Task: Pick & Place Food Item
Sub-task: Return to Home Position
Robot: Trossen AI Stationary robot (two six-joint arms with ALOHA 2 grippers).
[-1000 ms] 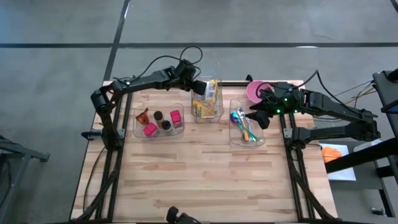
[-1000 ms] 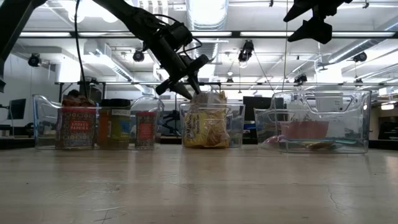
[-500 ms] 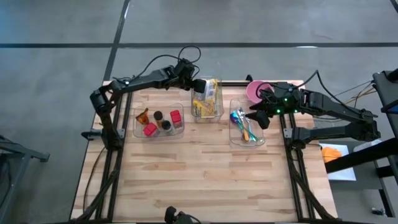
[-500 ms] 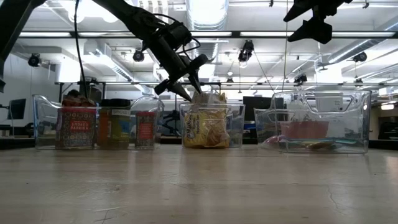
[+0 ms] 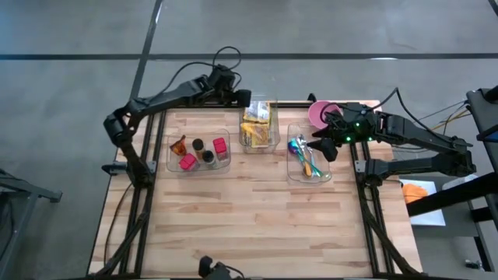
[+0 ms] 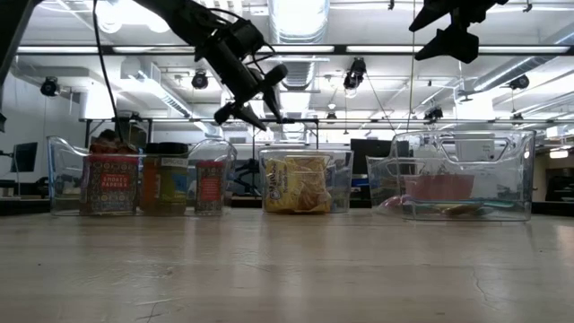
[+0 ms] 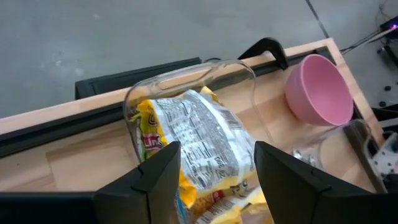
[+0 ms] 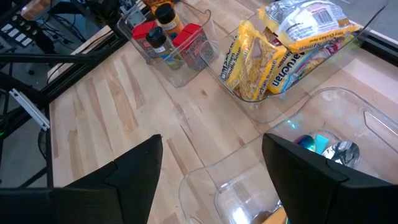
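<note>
Left claw spread wide and empty, hanging above middle bin's far rim, noodle packs inside bin, right claw parted, empty, to bin's right

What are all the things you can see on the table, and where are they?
table: one, light wood, under everything
left bin: one, clear, left end of the row
middle bin: one, clear, centre of the row
right bin: one, clear, right end of the row
red cans: two, red, in the left bin
dark-lidded jars: two, dark tops, in the left bin
orange packet: one, orange-brown, in the left bin
noodle packs: at least two, yellow, in the middle bin
spoons: several, shiny multicoloured, in the right bin
pink bowl: one, pink, far right corner
left gripper: dark, open, above the table's far edge
right gripper: dark, open, above the right bin
</note>
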